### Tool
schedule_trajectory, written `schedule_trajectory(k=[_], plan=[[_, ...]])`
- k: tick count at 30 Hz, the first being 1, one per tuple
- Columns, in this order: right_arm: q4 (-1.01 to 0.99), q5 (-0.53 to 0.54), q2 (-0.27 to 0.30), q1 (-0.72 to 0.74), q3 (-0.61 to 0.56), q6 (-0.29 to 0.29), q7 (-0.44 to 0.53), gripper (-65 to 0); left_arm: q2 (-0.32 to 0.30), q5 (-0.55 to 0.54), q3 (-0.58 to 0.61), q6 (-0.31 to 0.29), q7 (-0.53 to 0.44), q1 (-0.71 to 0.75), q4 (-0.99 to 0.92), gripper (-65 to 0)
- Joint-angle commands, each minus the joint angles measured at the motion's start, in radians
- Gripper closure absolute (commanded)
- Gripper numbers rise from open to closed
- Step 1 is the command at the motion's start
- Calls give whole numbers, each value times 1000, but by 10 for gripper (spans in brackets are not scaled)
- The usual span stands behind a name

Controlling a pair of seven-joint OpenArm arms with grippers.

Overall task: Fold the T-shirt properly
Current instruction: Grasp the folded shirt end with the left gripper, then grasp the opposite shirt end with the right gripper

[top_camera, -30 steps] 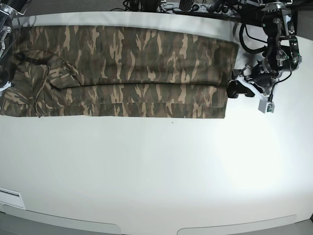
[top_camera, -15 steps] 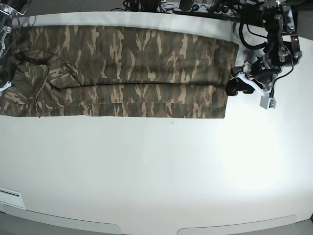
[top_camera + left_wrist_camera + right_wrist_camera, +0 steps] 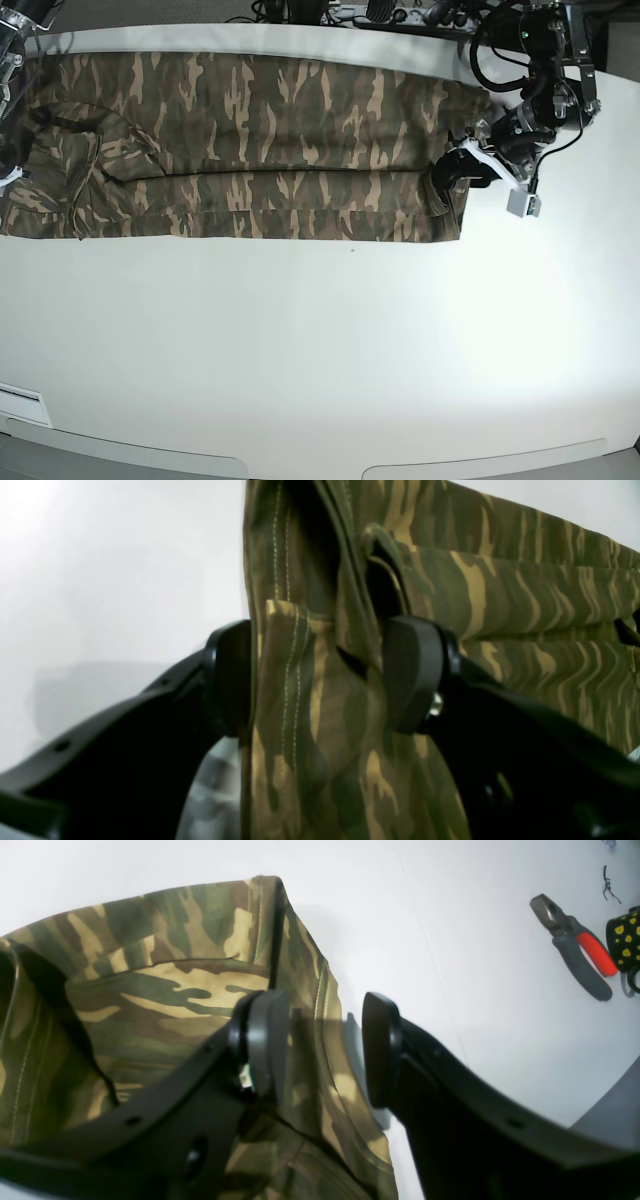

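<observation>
The camouflage T-shirt (image 3: 250, 140) lies as a long flat strip across the far part of the white table (image 3: 350, 340). In the base view my left gripper (image 3: 447, 175) is down at the strip's right end. In the left wrist view that gripper (image 3: 317, 675) is open, its pads (image 3: 415, 675) standing either side of the stitched hem (image 3: 290, 690). My right gripper (image 3: 325, 1050) is open over the strip's other end, where a folded cloth edge (image 3: 305, 990) runs under the gap. In the base view only a sliver of that arm shows at the left edge.
Red-and-grey pliers (image 3: 575, 947) and a black cup with yellow spots (image 3: 625, 940) lie on the table beyond the right gripper. Cables and gear (image 3: 400, 12) line the back edge. The near table edge (image 3: 300, 465) is far from the shirt.
My left gripper has moved from beside the shirt's right end to over its edge, and the cloth there has bunched slightly. The right arm has not moved.
</observation>
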Motion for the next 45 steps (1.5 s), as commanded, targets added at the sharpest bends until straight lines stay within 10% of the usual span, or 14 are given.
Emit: schedule_trajectory(k=[1, 32, 34, 38, 45], plan=[[18, -1, 23, 9, 10, -4, 18, -274, -1, 35, 10, 20, 78, 16, -7, -405], [18, -1, 26, 9, 10, -3, 15, -274, 100, 63, 10, -17, -2, -56, -7, -402], [18, -1, 28, 9, 10, -4, 16, -274, 100, 64, 10, -16, -3, -56, -7, -354], [18, -1, 38, 9, 10, -4, 16, -274, 100, 64, 10, -9, 1, -55, -7, 0], [18, 66, 42, 8, 10, 10, 6, -274, 96, 69, 10, -26, -1, -56, -7, 0]])
